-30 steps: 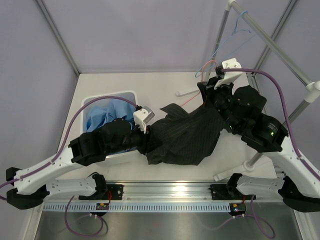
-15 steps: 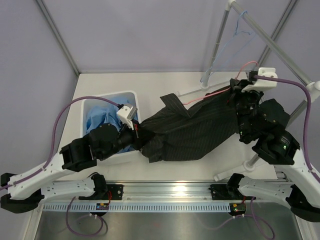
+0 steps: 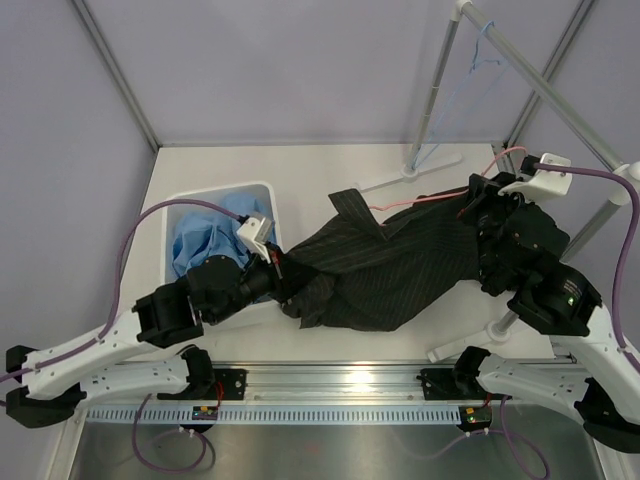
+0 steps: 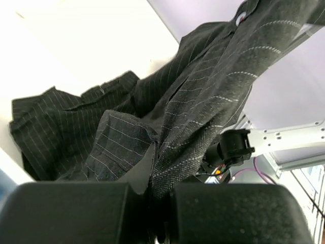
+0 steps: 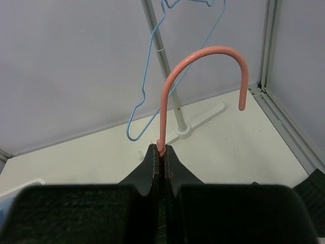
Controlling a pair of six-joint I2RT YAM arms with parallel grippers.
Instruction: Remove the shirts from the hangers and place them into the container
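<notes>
White basket (image 3: 215, 190) w/ blue shirt (image 3: 200, 240) inside; blk shirt (image 3: 390, 265) beside it.

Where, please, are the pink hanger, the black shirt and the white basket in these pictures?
pink hanger (image 5: 216, 48), right wrist view, top of its hook's curve.
black shirt (image 3: 390, 265), top external view, middle of the spread fabric.
white basket (image 3: 215, 191), top external view, its far rim.

Before me the white table (image 3: 330, 165) carries a white basket (image 3: 215, 191) at left and 2 rack feet (image 3: 440, 163) on the right, with the black pinstriped shirt held up above the table between my grippers.
</notes>
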